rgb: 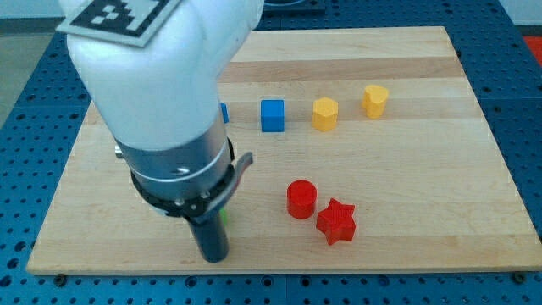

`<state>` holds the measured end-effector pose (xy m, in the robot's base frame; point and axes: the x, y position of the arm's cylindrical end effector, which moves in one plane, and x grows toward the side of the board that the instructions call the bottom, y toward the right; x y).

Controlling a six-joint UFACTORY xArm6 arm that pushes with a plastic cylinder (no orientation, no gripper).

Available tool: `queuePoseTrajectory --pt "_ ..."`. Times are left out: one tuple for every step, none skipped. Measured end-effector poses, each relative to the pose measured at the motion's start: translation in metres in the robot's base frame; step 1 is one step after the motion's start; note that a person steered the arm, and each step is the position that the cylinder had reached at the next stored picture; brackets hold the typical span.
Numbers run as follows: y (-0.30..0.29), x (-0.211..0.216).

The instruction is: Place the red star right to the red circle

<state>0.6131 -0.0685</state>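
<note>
red star-shaped block (pixel 336 222) sat touching the red round cylinder block (pixel 301 198) at its lower right. my tip (pixel 212 254) – a bare rod, no jaws – stood well left of both, near the wooden board (pixel 440 195) bottom edge. blue cube (pixel 272 115) and two yellow blocks (pixel 325 113) (pixel 376 100) sat above.

Robotics lab, wooden board (pixel 423 68) on blue perforated bench (pixel 34 59), fiducial marker (pixel 118 15) on white arm (pixel 157 76)

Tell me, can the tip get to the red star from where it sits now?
Probably yes. My tip sits toward the view's left of the red star, with bare board between them low down. The red circle touches the star's upper left, so a low approach looks free.
</note>
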Motion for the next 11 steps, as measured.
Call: queuePoseTrajectory --pt "0.049 0.005" --pt "0.052 0.005" --pt "0.080 0.005" --pt "0.095 0.004" --pt "0.107 0.003" --pt "0.122 -0.015" --pt "0.125 -0.025" --pt "0.125 -0.026" --pt "0.125 -0.027" --pt "0.127 -0.047" --pt "0.127 -0.047"
